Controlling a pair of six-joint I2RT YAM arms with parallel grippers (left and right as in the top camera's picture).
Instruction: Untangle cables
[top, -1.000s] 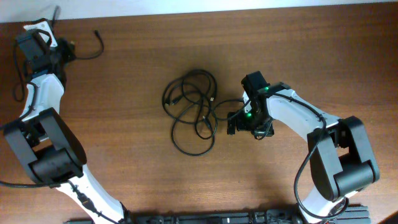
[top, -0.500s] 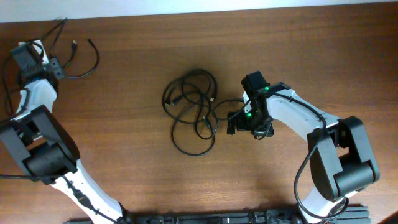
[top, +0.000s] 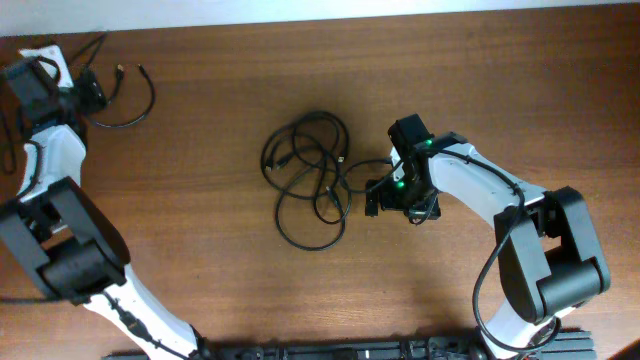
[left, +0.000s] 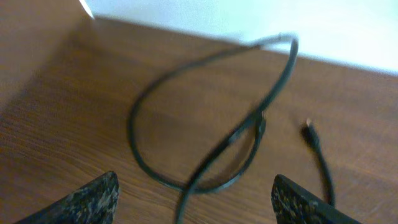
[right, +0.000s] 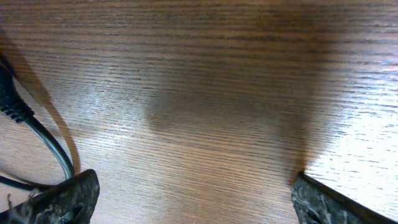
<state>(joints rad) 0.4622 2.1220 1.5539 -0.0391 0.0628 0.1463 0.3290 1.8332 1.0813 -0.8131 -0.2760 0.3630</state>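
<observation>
A tangle of black cables (top: 310, 180) lies in the middle of the wooden table. One separate black cable (top: 148, 100) lies looped at the far left corner. My left gripper (top: 88, 96) is beside it. In the left wrist view that gripper (left: 196, 205) is open, and the loose cable (left: 208, 155) runs on the wood between the spread fingers (left: 93, 199) without being pinched. My right gripper (top: 372, 198) stands open at the tangle's right edge. In the right wrist view the gripper (right: 196, 205) has bare wood between its fingers, and a cable strand (right: 37, 130) lies to the left.
The table's far edge (left: 348, 59) meets a white wall just behind the loose cable. Its plug ends (top: 140, 68) lie near that edge. Both arm bases stand at the near edge of the table.
The left gripper moved slightly left and toward the near edge, and opened and let the separate cable go. The right arm and the tangle have not moved.
</observation>
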